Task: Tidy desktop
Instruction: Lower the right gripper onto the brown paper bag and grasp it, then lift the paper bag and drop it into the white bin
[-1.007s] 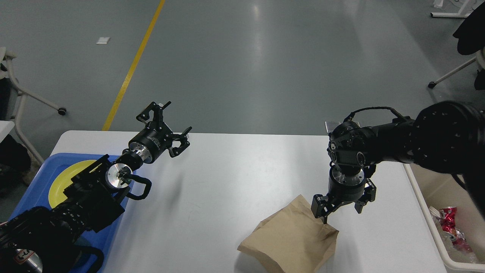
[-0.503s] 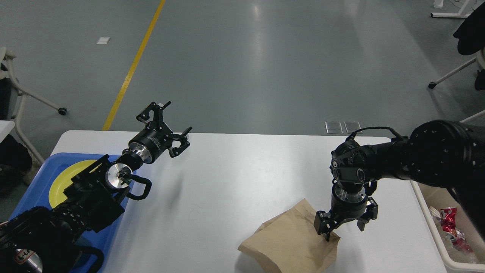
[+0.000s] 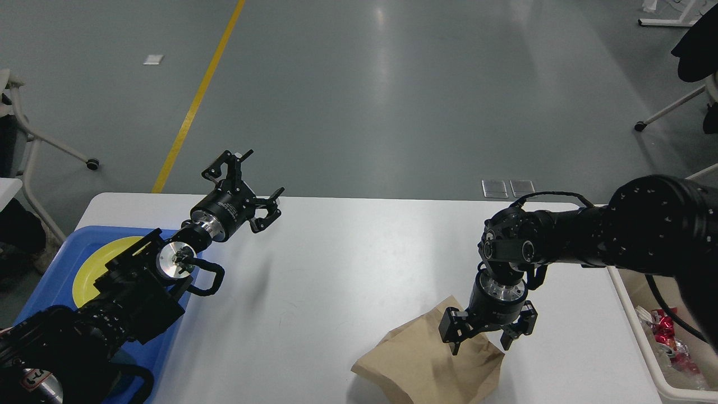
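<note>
The white desktop (image 3: 348, 264) fills the lower half of the head view. A crumpled brown paper bag (image 3: 426, 365) lies on it near the front edge, right of centre. My right gripper (image 3: 481, 345) points down, open, with its fingertips touching or just above the bag's far right part. My left gripper (image 3: 247, 174) is open and empty, held up above the desktop's back left area.
A blue tray (image 3: 45, 292) with a yellow plate (image 3: 98, 264) sits at the left, partly under my left arm. A beige bin (image 3: 645, 342) with a crushed red can (image 3: 664, 322) and other waste stands off the desktop's right edge.
My right gripper has come down and shifted left over the bag. The left arm has not moved.
</note>
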